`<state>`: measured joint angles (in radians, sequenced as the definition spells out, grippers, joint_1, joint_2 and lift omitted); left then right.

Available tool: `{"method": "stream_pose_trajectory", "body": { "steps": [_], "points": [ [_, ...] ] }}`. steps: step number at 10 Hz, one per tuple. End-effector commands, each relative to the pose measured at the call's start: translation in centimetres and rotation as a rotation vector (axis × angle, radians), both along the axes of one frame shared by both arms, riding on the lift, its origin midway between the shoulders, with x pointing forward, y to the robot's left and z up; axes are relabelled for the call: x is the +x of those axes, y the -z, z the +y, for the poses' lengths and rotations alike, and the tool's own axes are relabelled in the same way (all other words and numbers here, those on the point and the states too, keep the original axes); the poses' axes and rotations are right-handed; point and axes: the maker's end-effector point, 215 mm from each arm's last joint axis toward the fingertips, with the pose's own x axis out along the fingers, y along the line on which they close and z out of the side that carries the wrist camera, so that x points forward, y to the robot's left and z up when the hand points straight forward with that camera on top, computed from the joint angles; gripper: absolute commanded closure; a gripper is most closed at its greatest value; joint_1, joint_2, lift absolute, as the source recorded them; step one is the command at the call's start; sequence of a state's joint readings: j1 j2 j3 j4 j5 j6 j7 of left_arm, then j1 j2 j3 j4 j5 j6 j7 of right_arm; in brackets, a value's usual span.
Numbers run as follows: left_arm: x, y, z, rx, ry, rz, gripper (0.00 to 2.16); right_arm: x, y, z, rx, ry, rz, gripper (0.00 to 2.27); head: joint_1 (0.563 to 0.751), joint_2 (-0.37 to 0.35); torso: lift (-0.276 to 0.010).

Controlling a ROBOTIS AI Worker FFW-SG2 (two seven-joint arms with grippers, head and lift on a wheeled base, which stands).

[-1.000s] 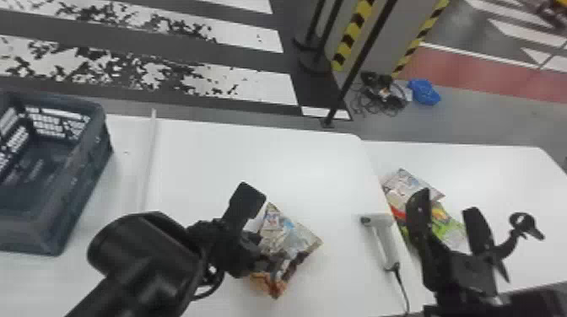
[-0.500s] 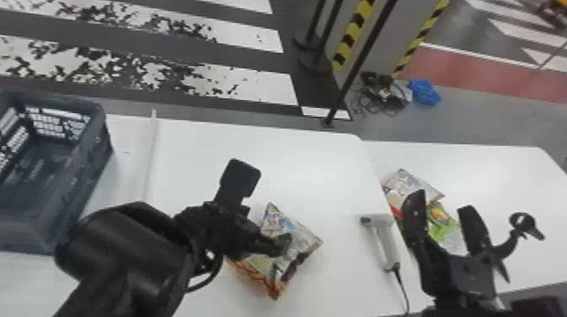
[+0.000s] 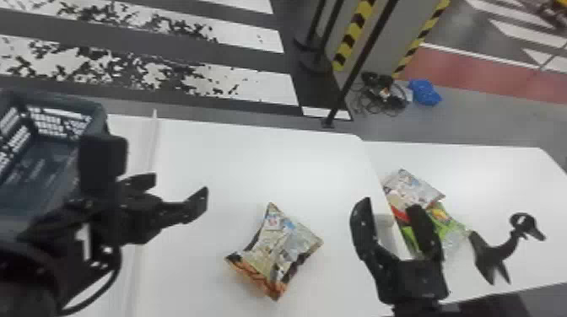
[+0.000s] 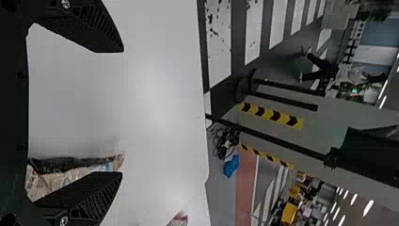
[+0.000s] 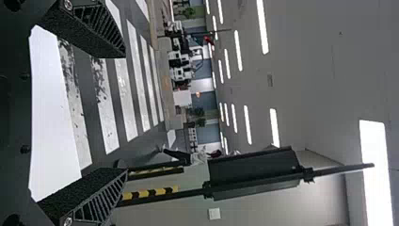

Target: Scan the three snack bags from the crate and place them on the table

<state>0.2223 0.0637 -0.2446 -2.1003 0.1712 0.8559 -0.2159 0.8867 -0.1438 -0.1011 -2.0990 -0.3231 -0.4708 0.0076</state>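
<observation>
Head view, nearest first: the left hand (image 3: 180, 182) hangs to the left of the patterned snack bag (image 3: 276, 253), its fingers spread with nothing between them and apart from the bag. To the snack bag's right is the right hand (image 3: 391, 204), also parted and holding nothing. The bag lies flat and slantwise on the worktop (image 3: 270, 164), creased, its corners sticking out. Whether it has been scanned, I cannot tell.

Partly hidden by the right hand, to the bag's right, lies the handheld scanner (image 3: 384, 220). Reaching for it could go badly: one finger could nudge it over the worktop's end, since it lies so close to that edge. Should both hands work over the snack bag together, they could well knock each other.

Farther right of the bag, on the adjoining worktop (image 3: 498, 168), the pale snack bag (image 3: 415, 187) overlaps the green snack bag (image 3: 449, 223). A third set down carelessly there would probably slide off them, slick film on slick film. A grasp on a loose corner would likely slip, or fold the barcode out of the scanner's sight.

Well left of the patterned snack bag and somewhat beyond it stands the crate (image 3: 63, 103); a wide swing of the left arm could shove it.
</observation>
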Motion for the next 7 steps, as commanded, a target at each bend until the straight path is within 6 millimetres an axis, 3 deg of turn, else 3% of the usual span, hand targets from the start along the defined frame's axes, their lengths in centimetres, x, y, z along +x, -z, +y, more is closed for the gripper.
{"method": "stream_pose_trajectory", "body": {
  "steps": [1,2,4,5,7],
  "points": [
    [-0.8,-1.2,7.6,0.009,-0.122,-0.031,0.07,0.1,0.5,3.3,-0.001,-0.054,0.009,0.06,0.695,-0.350,-0.036],
    [-1.6,-2.2,11.1,0.031,-0.175,-0.060,0.07,0.0,0.7,6.0,-0.005,-0.104,0.011,0.06,0.695,-0.342,-0.036],
    [-3.5,-3.1,16.1,0.054,-0.246,-0.070,0.07,-0.6,1.1,10.3,0.029,-0.175,0.020,0.19,0.695,-0.145,-0.036],
    [-4.4,-3.7,18.6,0.045,-0.275,-0.067,0.06,-1.2,1.7,12.0,0.056,-0.206,0.035,0.41,0.695,-0.058,-0.036],
    [-5.1,-3.8,22.6,0.042,-0.332,-0.059,0.06,-2.5,3.2,14.7,0.092,-0.266,0.073,1.05,0.695,0.056,-0.036]
  ]
}}
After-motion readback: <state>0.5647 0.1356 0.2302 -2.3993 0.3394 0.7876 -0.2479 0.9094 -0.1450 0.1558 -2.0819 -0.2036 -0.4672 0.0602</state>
